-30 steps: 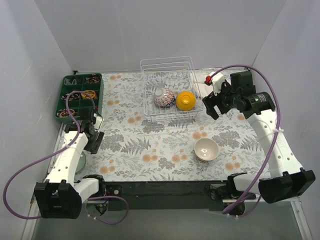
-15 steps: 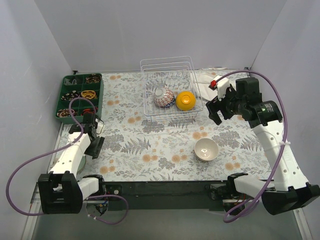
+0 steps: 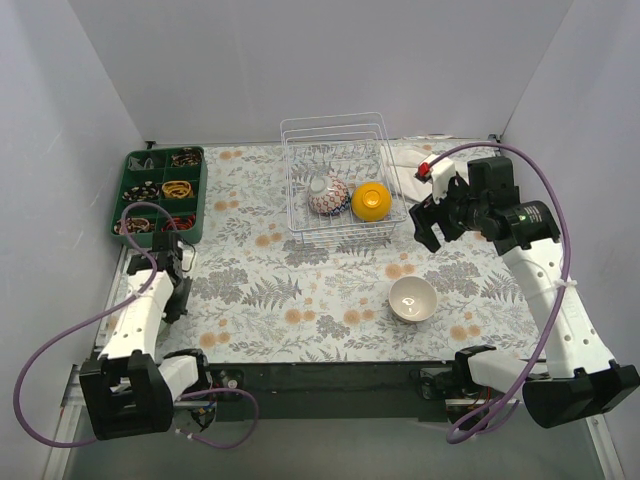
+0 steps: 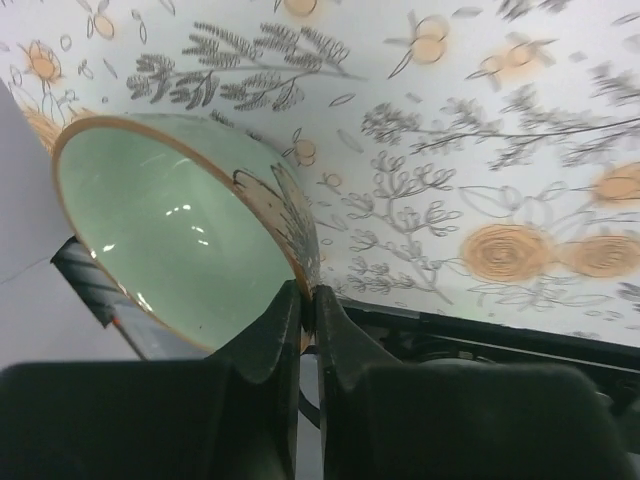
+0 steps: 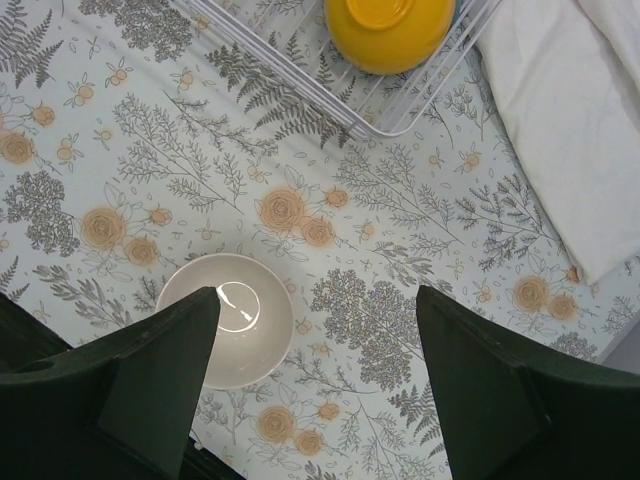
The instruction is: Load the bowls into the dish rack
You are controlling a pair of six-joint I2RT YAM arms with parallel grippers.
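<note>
In the left wrist view my left gripper [image 4: 305, 295] is shut on the orange-edged rim of the pale green bowl [image 4: 170, 230], which tilts at the table's near left edge. From above, that gripper [image 3: 176, 298] points down by the left edge and the arm hides the bowl. The white wire dish rack [image 3: 340, 130] holds a red-patterned bowl [image 3: 328, 198] and an orange-yellow bowl [image 3: 370, 200]. A white bowl [image 3: 413, 298] sits upright on the floral cloth. My right gripper [image 3: 432, 222] hangs open above the table, right of the rack, with the white bowl [image 5: 228, 318] below its left finger.
A dark green compartment tray [image 3: 160, 190] with small items stands at the back left. A folded white cloth [image 5: 570, 120] lies right of the rack [image 5: 300, 90]. The orange-yellow bowl [image 5: 390, 30] shows through the rack's corner. The table's black front edge runs close to the left gripper.
The left gripper has moved down and shut on the green bowl's rim. The right arm has barely shifted and stays open.
</note>
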